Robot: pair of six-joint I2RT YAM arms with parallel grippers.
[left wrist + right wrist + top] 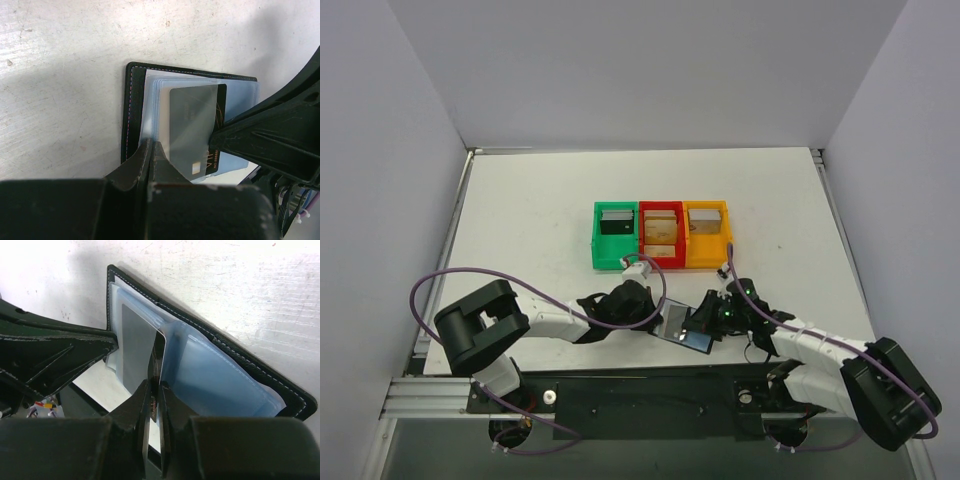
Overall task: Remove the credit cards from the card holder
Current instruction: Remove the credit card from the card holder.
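The card holder (pixel 682 328) lies open near the table's front edge, between both grippers. Its black stitched edge (pixel 127 110) frames pale blue sleeves (pixel 215 380). A grey card (pixel 192 125) and a black VIP card (pixel 217 150) stick partly out of the sleeves. My left gripper (pixel 151 145) is shut on the edge of a pale sleeve of the holder. My right gripper (pixel 157 385) is shut on the thin edge of the black card (pixel 159 355), which stands beside the grey card (pixel 137 350). In the top view the grippers (pixel 655 312) (pixel 705 322) meet over the holder.
Green (pixel 615 237), red (pixel 661 235) and orange (pixel 708 235) bins stand in a row behind the holder, with cards inside. The holder is close to the table's near edge. White walls enclose the table on three sides.
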